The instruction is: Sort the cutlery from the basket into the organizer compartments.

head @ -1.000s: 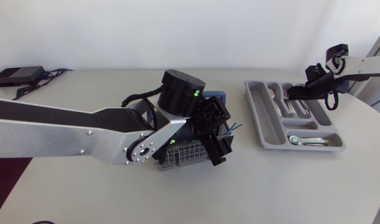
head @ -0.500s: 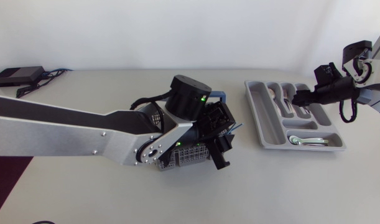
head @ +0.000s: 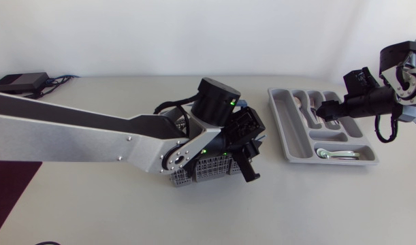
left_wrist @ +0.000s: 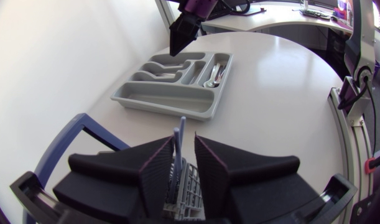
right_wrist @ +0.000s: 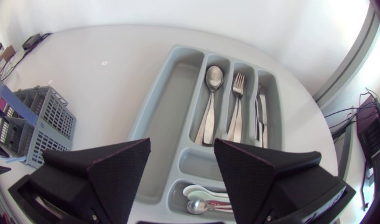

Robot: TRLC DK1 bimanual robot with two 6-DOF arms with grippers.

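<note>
The left gripper (left_wrist: 185, 167) stands spread over the basket (left_wrist: 188, 183), with a blue-handled piece (left_wrist: 179, 134) between its fingers, nearer one; closing off-centre may tip or snag it. The right gripper (right_wrist: 180, 167), spread and empty, hangs above the organizer (right_wrist: 168, 118)

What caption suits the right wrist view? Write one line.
Open right pincer above the grey organizer, spoons and forks already in their compartments.
</note>
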